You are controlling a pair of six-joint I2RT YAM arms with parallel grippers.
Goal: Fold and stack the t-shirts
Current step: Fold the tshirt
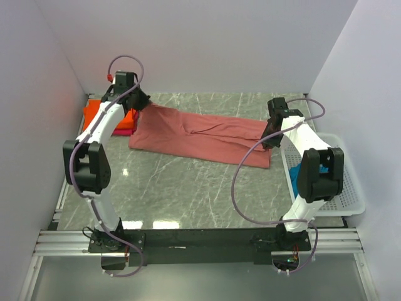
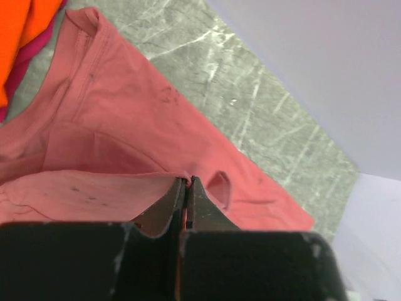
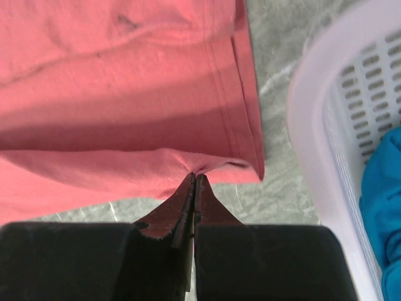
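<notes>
A grey marbled table (image 1: pixel 188 188) was enclosed by plain pale walls on its left, far and right sides. The fingers of the left gripper (image 2: pixel 188 183) were pressed fully together, and a small fold of the dusty brick-red t-shirt (image 1: pixel 200 135) was pinched between their tips at the shirt's far-left end. The fingers of the right gripper (image 3: pixel 195 177) were likewise closed tight, and a pucker of the same cloth was nipped between them, close to the stitched hem at the shirt's right end. The shirt was stretched out between the two grips, folded lengthwise into a long band. It was spread across the far half of the table, with its left end lifted slightly off the surface where it was held.

Just left of the held shirt, in the far-left corner, the bright orange t-shirt (image 1: pixel 94 113) was laid on top of the pink-red t-shirt (image 1: pixel 124 130), whose edge was shown beneath it on the near side. Both were partly hidden by the left arm. On the right, beside the shirt's hemmed end, the white lattice basket (image 1: pixel 348 188) was set along the table's right edge. The teal-blue t-shirt (image 3: pixel 383 200) was bundled inside it and partly covered by the right arm in the overhead view.
</notes>
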